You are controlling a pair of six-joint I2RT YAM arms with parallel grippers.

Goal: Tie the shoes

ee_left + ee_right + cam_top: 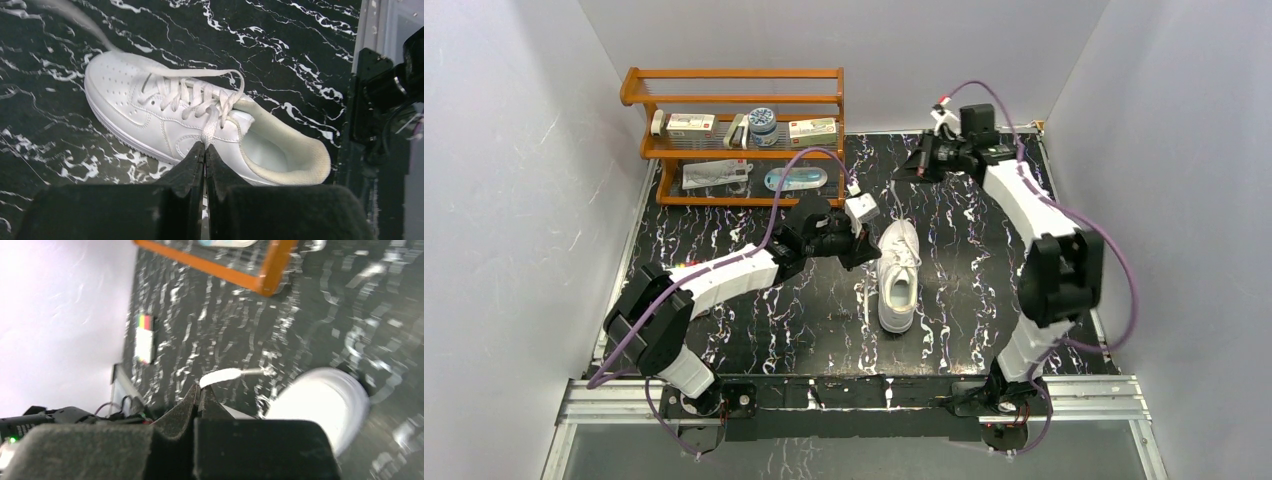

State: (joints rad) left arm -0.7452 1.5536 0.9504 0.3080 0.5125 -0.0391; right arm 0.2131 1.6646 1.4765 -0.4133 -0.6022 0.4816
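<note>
White sneaker, black white-veined table

Black marble-pattern table w/ white veins, plain white walls on 3 sides. Orange wooden rack stands beyond the left gripper, at back wall.

The all-white low-top leather sneaker lies near the middle of the black marbled tabletop, toe away from my bases. My left gripper sits just left of its toe end, a white lace strand pinched between its fingers. My right gripper is behind the sneaker, a second lace end at its fingertips. The orange wooden shelf rack stands at the far left.
</note>
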